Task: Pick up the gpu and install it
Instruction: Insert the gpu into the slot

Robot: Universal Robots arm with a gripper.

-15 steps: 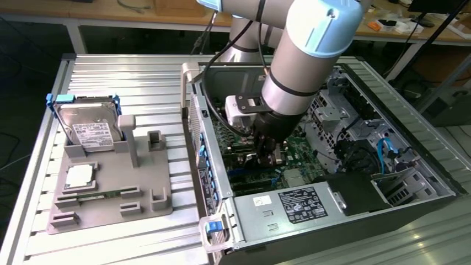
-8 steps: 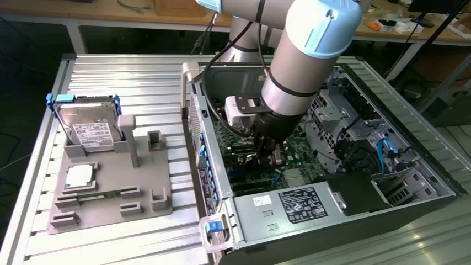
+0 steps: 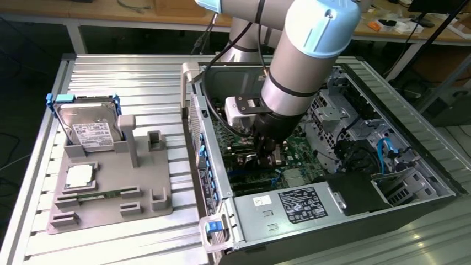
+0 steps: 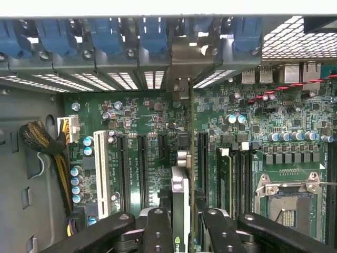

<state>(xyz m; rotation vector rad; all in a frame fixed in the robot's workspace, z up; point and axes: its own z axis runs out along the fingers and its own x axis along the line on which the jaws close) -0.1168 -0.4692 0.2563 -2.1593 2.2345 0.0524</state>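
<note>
The arm reaches down into the open computer case (image 3: pixel 431 165) on the table (image 3: pixel 110 72). Its 2 fingers (image 4: pixel 158 232) pinch the thin gpu (image 4: pixel 180 200). The gpu stands on its edge over the green board (image 4: pixel 152 121) with long slots.

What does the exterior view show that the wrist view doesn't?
Exterior view: the robot arm reaching into the open computer case, the power supply, and a grey holder on the exterior view's left carrying a hard drive. Wrist view: close detail of the white slot, the CPU socket and the blue bracket clips. Shared: the green motherboard and the gripper shut on the gpu, held edge-on over the board's slots.
</note>
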